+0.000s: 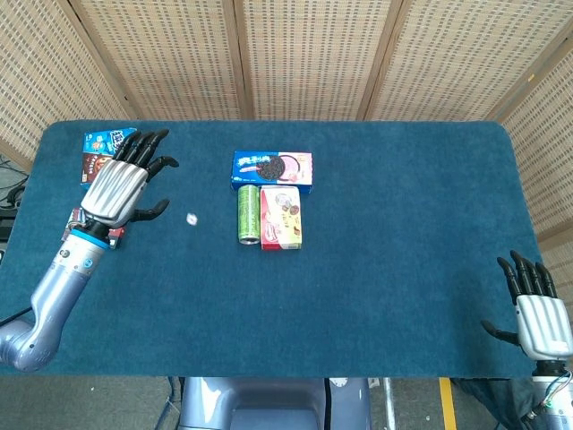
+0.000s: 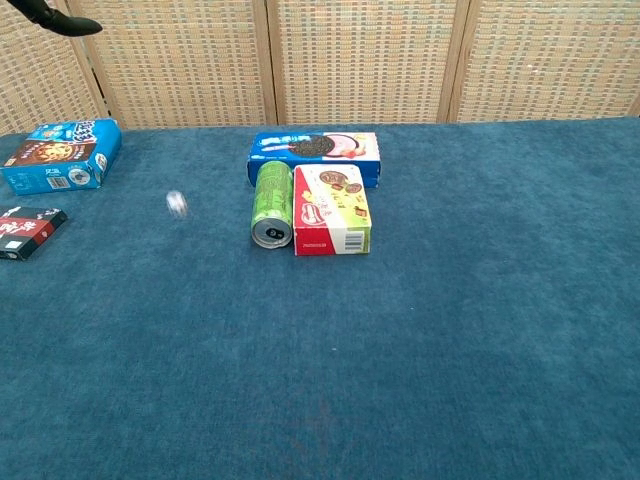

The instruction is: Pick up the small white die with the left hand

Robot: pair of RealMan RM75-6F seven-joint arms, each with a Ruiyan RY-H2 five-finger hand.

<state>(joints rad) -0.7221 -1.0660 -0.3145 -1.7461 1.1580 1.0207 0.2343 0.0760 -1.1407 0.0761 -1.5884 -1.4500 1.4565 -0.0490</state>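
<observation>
The small white die (image 1: 192, 218) is out of my hand; it shows blurred (image 2: 176, 204) over the blue cloth, left of the green can. My left hand (image 1: 123, 186) hangs raised above the table's left side with fingers spread and nothing in it. In the chest view only its dark fingertips (image 2: 60, 22) show at the top left corner. My right hand (image 1: 540, 309) stays at the near right edge of the table, fingers extended and empty.
A green can (image 1: 247, 213) lies beside a red-and-white box (image 1: 281, 217), behind them a blue cookie box (image 1: 272, 168). A blue biscuit box (image 2: 60, 156) and a dark packet (image 2: 28, 229) sit at the left edge.
</observation>
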